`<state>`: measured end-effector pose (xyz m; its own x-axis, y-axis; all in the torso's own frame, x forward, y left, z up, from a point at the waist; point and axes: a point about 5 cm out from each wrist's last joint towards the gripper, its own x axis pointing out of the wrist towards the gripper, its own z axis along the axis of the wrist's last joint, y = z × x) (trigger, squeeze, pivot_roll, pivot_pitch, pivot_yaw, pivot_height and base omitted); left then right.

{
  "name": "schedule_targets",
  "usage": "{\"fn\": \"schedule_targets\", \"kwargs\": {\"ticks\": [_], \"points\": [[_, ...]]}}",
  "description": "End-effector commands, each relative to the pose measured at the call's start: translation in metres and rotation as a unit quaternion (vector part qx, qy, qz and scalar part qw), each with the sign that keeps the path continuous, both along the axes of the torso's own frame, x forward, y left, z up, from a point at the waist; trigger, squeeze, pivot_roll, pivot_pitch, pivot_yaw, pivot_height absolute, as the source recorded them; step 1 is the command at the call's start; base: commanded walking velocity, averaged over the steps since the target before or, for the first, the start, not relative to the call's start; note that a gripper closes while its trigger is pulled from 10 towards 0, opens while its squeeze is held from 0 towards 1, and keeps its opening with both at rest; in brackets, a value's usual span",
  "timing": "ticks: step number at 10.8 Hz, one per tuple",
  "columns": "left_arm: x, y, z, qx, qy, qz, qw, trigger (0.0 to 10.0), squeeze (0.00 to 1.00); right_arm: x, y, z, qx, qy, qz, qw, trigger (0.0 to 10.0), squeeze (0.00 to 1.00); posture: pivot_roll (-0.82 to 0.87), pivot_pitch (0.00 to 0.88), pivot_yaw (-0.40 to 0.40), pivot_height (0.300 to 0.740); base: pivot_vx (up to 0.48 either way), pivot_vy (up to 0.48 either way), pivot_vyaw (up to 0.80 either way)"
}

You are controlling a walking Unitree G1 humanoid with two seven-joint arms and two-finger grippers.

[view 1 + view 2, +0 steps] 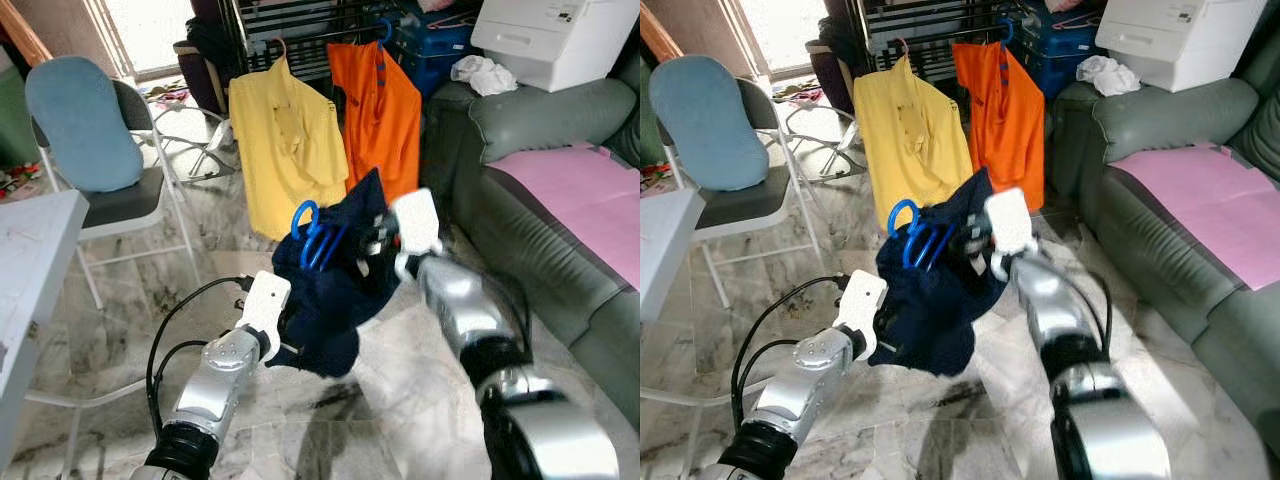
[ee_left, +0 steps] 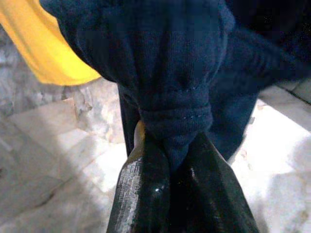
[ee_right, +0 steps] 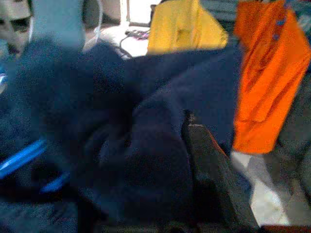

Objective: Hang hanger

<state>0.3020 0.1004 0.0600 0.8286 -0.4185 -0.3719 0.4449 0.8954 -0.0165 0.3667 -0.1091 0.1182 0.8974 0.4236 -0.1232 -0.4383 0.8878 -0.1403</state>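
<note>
I hold the navy shirt (image 1: 330, 300) up between my two arms, in front of me and above the marble floor (image 1: 400, 400); the blue hanger (image 1: 312, 235) sits inside its upper part, its hook curling out at the top left of the bundle, so the task's thing is already with me and the question is where it must go. My left gripper (image 2: 167, 160) is clamped narrow on a gathered fold at the shirt's lower edge, the cloth bunched tight between the two black fingers (image 2: 141, 194); my right gripper (image 1: 378, 245) is buried in the upper right of the cloth, near the hanger, and I cannot tell from these views whether its fingers are closed on anything.

The rack (image 1: 300, 30) stands far ahead, against the back of the room; the yellow shirt (image 1: 285, 150) hangs on it to the left and the orange shirt (image 1: 385, 115) to the right, and the grey sofa (image 1: 530, 200) runs along my right side. The rail lies across my line of sight, left to right, and higher and farther than the hook; I judge the hook must travel up and away from me, and my right arm, at the end nearest the hanger, looks better placed to carry it there; the left holds the shirt up by the hem.
</note>
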Motion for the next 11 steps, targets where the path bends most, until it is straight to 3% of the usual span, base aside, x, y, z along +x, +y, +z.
{"fn": "schedule_targets", "kwargs": {"ticks": [1, 2, 3, 5, 6, 7, 11], "points": [[0.007, 0.004, 0.016, -0.01, -0.025, 0.022, 0.999, 1.6, 0.0, -0.009, 0.012, -0.01, -0.014, 0.015, 0.034, 0.999, 0.0, 0.0, -0.11, 0.0, 0.081, 0.74, 0.0, 0.0, 0.0], [0.008, 0.006, 0.016, -0.012, -0.022, 0.032, 0.999, 0.5, 0.0, -0.018, 0.015, -0.023, -0.022, 0.037, 0.046, 0.998, 0.0, 0.0, -0.11, 0.0, 0.083, 0.74, 0.0, 0.0, 0.0], [0.009, 0.009, 0.016, -0.012, -0.019, 0.041, 0.999, 0.2, 0.0, -0.027, 0.016, -0.036, -0.032, 0.055, 0.055, 0.996, 0.0, 0.0, -0.11, 0.0, 0.083, 0.74, 0.0, 0.0, 0.0], [0.011, 0.016, 0.017, -0.008, -0.016, 0.055, 0.998, 0.6, 0.0, -0.043, 0.012, -0.053, -0.043, 0.081, 0.063, 0.994, 0.0, 0.0, -0.11, 0.0, 0.084, 0.74, 0.0, 0.0, 0.0], [0.011, 0.02, 0.018, -0.005, -0.015, 0.058, 0.998, 0.9, 0.0, -0.048, 0.008, -0.053, -0.03, 0.082, 0.073, 0.993, 10.0, 1.0, -0.11, 0.0, 0.085, 0.74, 0.0, 0.0, 0.0], [0.011, 0.022, 0.018, -0.003, -0.015, 0.058, 0.998, 0.3, 0.0, -0.05, 0.007, -0.048, -0.038, 0.064, 0.086, 0.993, 10.0, 1.0, -0.11, 0.0, 0.085, 0.74, 0.0, 0.0, 0.0], [0.014, 0.031, 0.017, 0.019, -0.017, 0.058, 0.998, 0.0, 0.0, -0.065, -0.003, -0.031, -0.095, 0.0, 0.188, 0.977, 10.0, 1.0, -0.12, 0.0, 0.087, 0.74, 0.0, 0.0, 0.0]]}}
